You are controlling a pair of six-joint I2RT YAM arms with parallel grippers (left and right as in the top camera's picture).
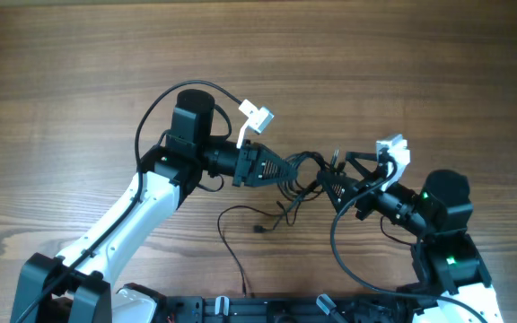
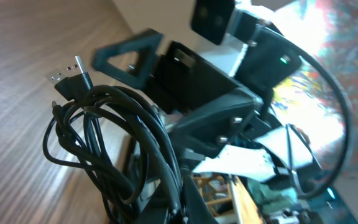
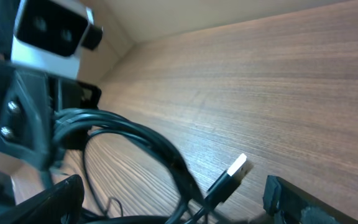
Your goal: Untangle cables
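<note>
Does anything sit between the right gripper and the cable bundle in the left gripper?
Nothing visible does. The left gripper grips the cables; the right gripper stands open at them, a plug end between its fingers.

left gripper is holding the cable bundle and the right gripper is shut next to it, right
No: the right gripper is open, jaws spread wide either side of a USB plug, as the right wrist view shows. The left gripper does hold the cable bundle.
</note>
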